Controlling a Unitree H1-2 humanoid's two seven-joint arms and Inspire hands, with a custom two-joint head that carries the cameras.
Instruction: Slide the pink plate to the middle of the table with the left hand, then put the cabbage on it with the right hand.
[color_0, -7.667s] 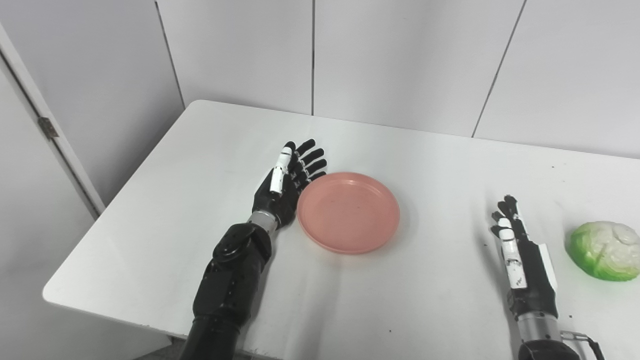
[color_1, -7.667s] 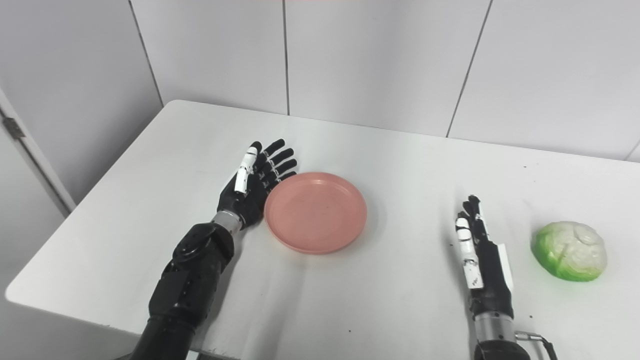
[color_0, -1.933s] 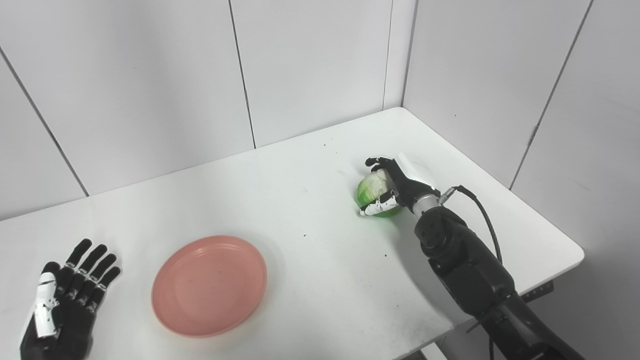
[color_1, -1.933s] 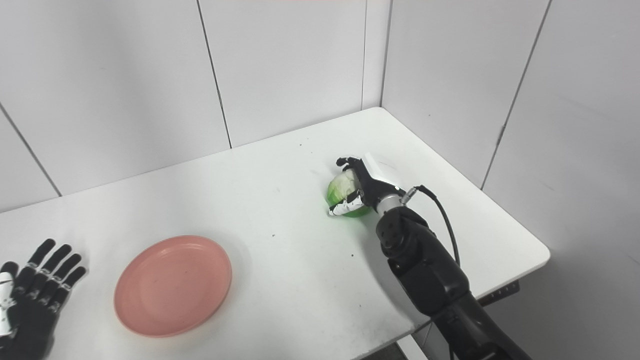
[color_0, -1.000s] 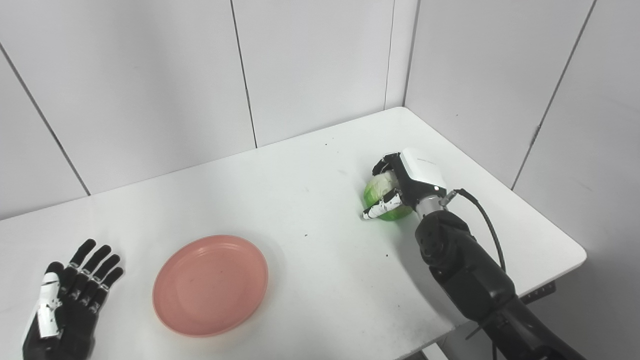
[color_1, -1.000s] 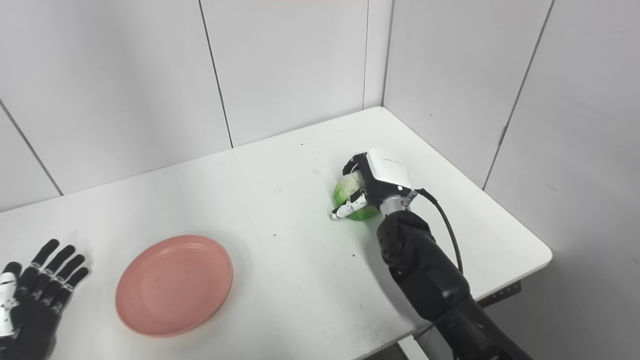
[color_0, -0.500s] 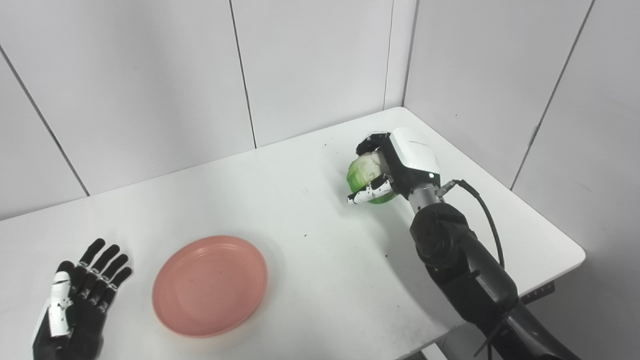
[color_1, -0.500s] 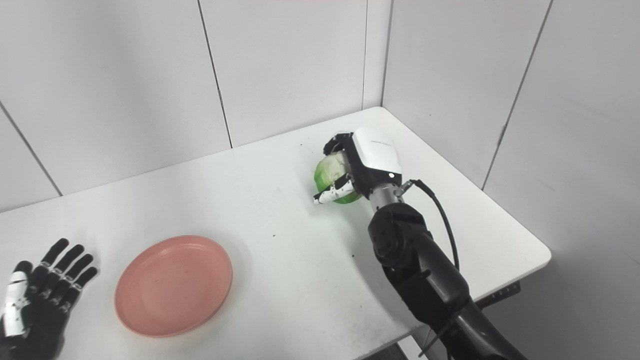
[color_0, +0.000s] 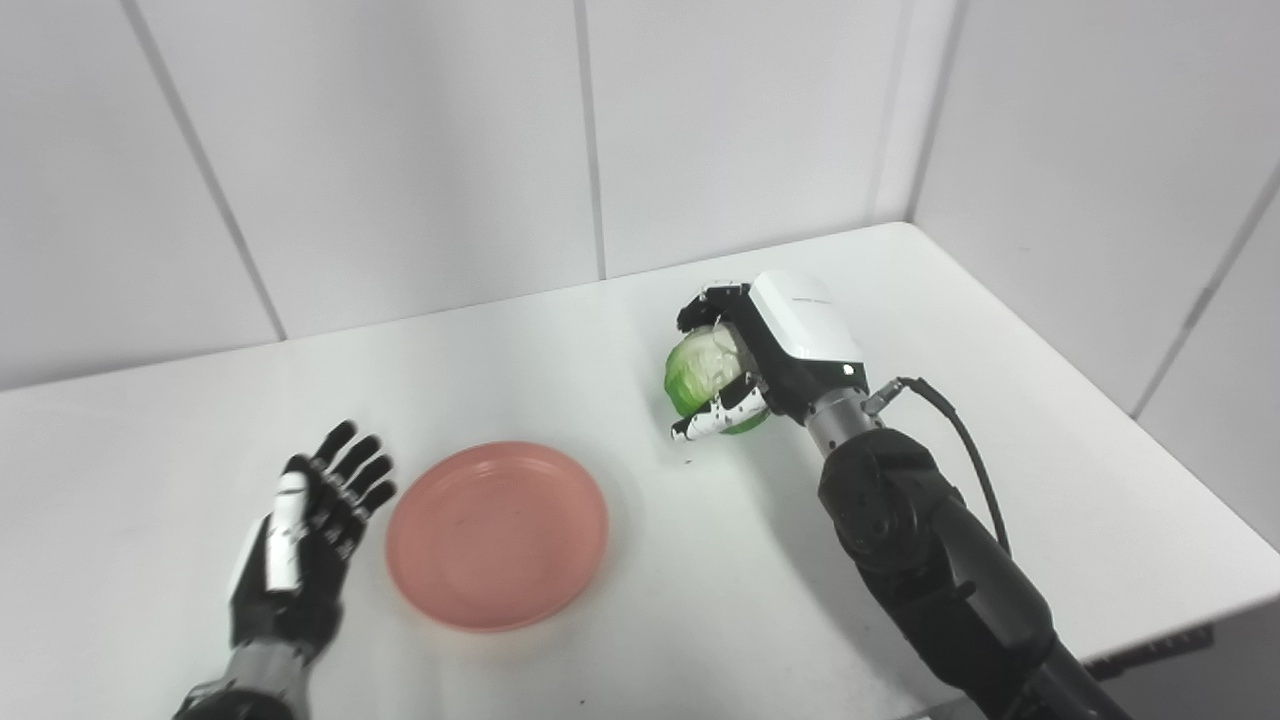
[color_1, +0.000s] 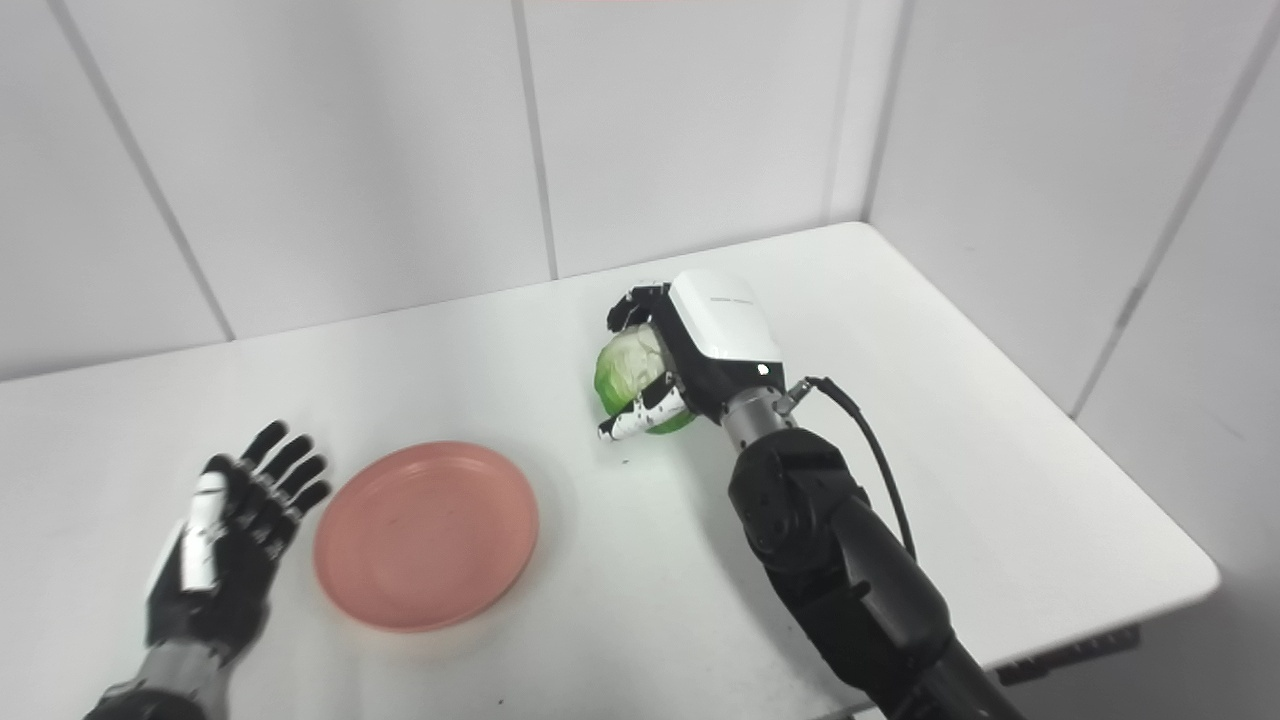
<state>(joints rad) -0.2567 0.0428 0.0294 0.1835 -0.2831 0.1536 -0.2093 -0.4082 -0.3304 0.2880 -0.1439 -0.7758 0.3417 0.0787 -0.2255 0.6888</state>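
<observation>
The pink plate (color_0: 497, 532) lies flat on the white table (color_0: 1050, 480), left of centre. My right hand (color_0: 765, 355) is shut on the green and white cabbage (color_0: 703, 367) and holds it above the table, to the right of the plate and a little farther back. Its fingers wrap over the cabbage's top and its thumb runs under the front. My left hand (color_0: 300, 540) rests open just left of the plate, palm up and fingers spread, a small gap away from the rim.
White wall panels stand behind the table and along its right side. The table's right edge and rounded near right corner (color_1: 1195, 580) are in view. A black cable (color_0: 960, 440) loops from my right wrist.
The camera has swung left, so the whole scene has shifted right in the picture. My right hand has carried the lifted cabbage closer to the plate. The plate has stayed in place.
</observation>
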